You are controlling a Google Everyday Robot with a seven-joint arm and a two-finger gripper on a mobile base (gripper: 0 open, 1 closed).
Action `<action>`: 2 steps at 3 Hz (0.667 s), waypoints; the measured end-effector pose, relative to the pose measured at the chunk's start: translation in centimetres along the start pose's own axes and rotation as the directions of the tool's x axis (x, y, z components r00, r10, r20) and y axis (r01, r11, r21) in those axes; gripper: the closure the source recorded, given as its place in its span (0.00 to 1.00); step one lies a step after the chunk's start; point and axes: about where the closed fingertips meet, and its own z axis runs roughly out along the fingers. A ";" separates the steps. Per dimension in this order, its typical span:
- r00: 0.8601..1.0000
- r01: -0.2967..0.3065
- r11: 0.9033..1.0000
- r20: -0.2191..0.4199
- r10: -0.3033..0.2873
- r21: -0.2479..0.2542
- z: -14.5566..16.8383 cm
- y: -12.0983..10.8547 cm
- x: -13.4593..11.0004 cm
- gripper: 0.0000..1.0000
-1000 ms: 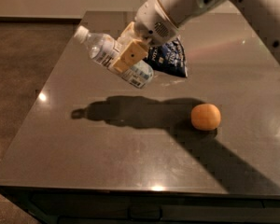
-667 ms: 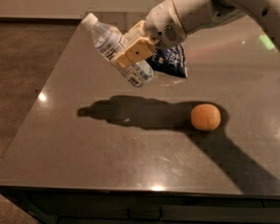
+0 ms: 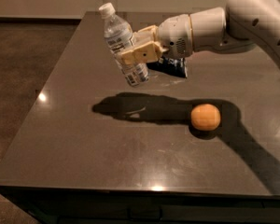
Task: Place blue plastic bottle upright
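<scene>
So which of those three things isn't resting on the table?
The blue plastic bottle: the claw holds it above the table, tilted, white cap uppermost. The orange ball and the dark blue snack bag both lie on it.

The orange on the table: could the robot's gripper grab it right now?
Probably not yet: the gripper is shut on the bottle, holding it above the table. Otherwise nothing blocks the way to the orange.

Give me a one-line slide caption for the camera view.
The claw grips the blue plastic bottle tilted, cap uppermost, above the table; an orange and a dark snack bag lie nearby.
</scene>
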 end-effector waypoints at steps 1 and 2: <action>0.998 0.014 1.000 0.068 -0.013 -0.008 0.1 -0.4 0.6 1.00; 0.991 0.027 0.999 0.130 -0.024 -0.026 0.6 -0.8 1.3 1.00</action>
